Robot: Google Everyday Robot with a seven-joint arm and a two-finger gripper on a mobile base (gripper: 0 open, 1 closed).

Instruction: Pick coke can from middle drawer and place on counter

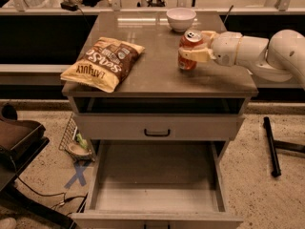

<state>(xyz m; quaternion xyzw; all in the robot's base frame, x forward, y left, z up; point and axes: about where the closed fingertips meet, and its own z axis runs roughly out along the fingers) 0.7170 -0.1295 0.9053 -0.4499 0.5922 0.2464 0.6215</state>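
The counter [143, 78] spreads beneath the gripper [191, 55], the open, bare middle drawer [157, 175] lies well below it, and the chip bag [102, 63] sits well beyond its fingertips. The gripper is opening round the waist of the upright coke can [190, 39], on the counter. The can is probably light, slick and thin-walled, best held mid-body, firmly without crushing; it is red-orange with a silver tabbed top.

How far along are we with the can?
Done: the can is out of the drawer, whose floor is bare. Now: the claw is opening round it, upright on the counter, near the bowl. Left: confirm it rests on the counter, finish opening the claw, withdraw.
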